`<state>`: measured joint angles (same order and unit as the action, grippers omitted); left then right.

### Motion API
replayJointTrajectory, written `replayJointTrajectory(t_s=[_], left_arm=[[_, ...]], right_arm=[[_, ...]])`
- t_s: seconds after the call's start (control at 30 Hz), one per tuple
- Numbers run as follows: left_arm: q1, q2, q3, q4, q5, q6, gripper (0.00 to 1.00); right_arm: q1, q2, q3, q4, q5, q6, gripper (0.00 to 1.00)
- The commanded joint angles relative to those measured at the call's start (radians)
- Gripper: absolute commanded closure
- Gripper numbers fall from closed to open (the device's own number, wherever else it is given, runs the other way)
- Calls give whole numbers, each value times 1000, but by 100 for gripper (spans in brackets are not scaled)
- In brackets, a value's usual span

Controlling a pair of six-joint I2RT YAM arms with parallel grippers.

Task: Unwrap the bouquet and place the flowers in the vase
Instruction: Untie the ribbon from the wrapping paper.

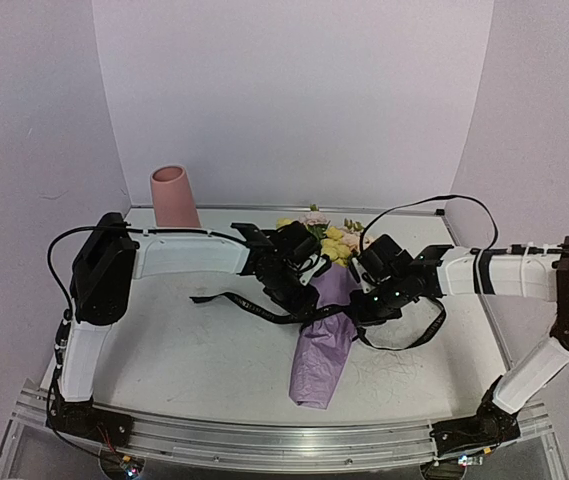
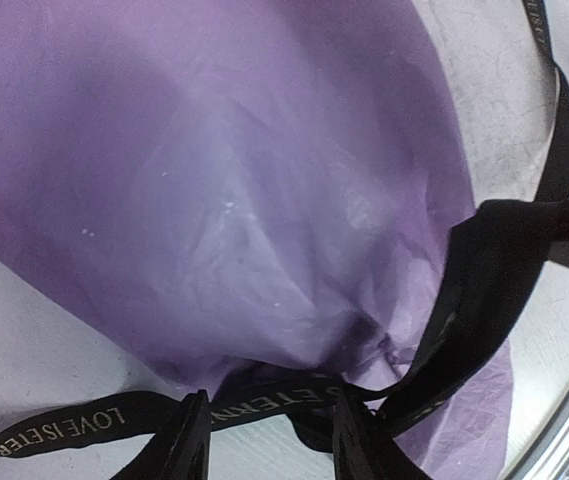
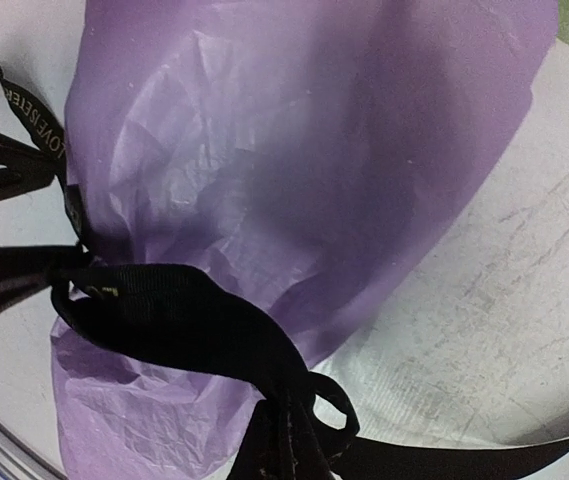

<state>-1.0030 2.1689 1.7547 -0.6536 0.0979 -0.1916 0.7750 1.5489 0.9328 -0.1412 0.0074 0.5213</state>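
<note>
Top view. The bouquet (image 1: 322, 345), a cone of crinkled lilac paper, lies flat mid-table (image 1: 184, 365). Its narrow tail points to 6 o'clock; the flowers (image 1: 329, 242), small yellow, pink and cream blooms with green leaves, spill out at the 12 o'clock end.

The vase (image 1: 174, 195), a tall matte salmon-pink tapering cylinder, stands upright at 10 o'clock from the bouquet, well apart, with nothing in it as far as can be seen.

The black ribbon (image 1: 234, 303) with gold lettering is slack. One tail trails toward 9 o'clock, another loops toward 3 o'clock, yet a band crosses the paper waist.

The left gripper (image 2: 269, 445) hangs just over the cone, jaws parted, with the ribbon running across the gap unpinched. The right gripper (image 1: 369, 295) is clenched, seemingly on the ribbon near its knot.

Progress, by judgement: early. The tie is loosened but not off. Left to do: clear the ribbon, open the paper, lift the stems, carry them to the vase.
</note>
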Motion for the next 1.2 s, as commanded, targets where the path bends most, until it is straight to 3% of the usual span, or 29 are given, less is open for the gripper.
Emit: replayJointTrajectory(t_s=[0.0, 0.43, 0.6, 1.17], left_arm=[[-6, -55, 57, 9, 65, 25, 57], [-11, -205, -82, 85, -39, 14, 58], [-11, -246, -143, 112, 19, 12, 58], [-10, -96, -35, 123, 49, 10, 54]], right_arm=[[4, 38, 66, -13, -83, 5, 99], [4, 59, 68, 3, -96, 12, 99], [4, 66, 70, 5, -99, 5, 99], [4, 59, 74, 5, -112, -3, 99]])
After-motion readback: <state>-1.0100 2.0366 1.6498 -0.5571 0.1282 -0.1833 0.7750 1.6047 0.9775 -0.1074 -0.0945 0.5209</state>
